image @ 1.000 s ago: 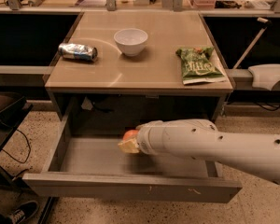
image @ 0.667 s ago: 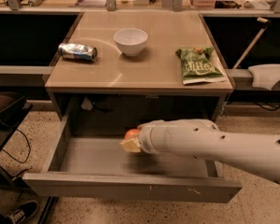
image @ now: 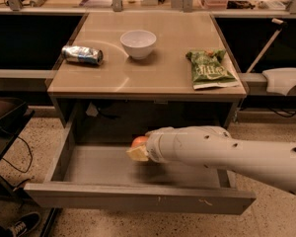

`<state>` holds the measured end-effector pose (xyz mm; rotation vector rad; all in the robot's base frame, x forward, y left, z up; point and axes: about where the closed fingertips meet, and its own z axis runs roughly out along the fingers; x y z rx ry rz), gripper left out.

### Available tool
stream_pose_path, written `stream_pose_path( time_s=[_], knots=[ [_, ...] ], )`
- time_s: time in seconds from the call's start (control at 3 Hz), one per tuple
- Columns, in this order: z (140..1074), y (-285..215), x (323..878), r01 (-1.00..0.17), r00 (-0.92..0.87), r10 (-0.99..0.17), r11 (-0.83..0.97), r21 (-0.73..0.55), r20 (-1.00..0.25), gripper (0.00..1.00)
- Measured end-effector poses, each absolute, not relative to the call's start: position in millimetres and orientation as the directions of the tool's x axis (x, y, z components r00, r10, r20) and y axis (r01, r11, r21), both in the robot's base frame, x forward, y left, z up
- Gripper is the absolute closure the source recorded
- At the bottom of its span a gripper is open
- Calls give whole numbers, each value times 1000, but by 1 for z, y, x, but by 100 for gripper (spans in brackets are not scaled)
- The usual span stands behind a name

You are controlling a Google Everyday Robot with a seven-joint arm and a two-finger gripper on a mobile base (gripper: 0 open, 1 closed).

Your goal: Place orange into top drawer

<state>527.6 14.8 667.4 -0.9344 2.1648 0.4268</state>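
Under the tan table (image: 172, 68), the top drawer (image: 138, 201) stands pulled out. The gripper (image: 138, 148) hangs over its floor, opening, with the orange (image: 139, 141) at its tip; it is already letting go.

Smooth pale plastic pincer (image: 138, 150) (in matt grey top drawer (image: 138, 199)), glossy tabletop (image: 158, 75).

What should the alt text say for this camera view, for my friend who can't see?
A white robot arm reaches into the open top drawer, its gripper right at the orange. On the table above sit a white bowl, a silver can on its side and a green snack bag.
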Motion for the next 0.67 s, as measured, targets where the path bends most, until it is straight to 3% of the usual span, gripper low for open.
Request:
stream_pose_path(
  time_s=[0.33,0.67],
  knots=[
    [667,15,528,-732,-471,-490,681,15,-733,11],
    [667,15,528,-732,-471,-490,681,15,-733,0]
  ],
)
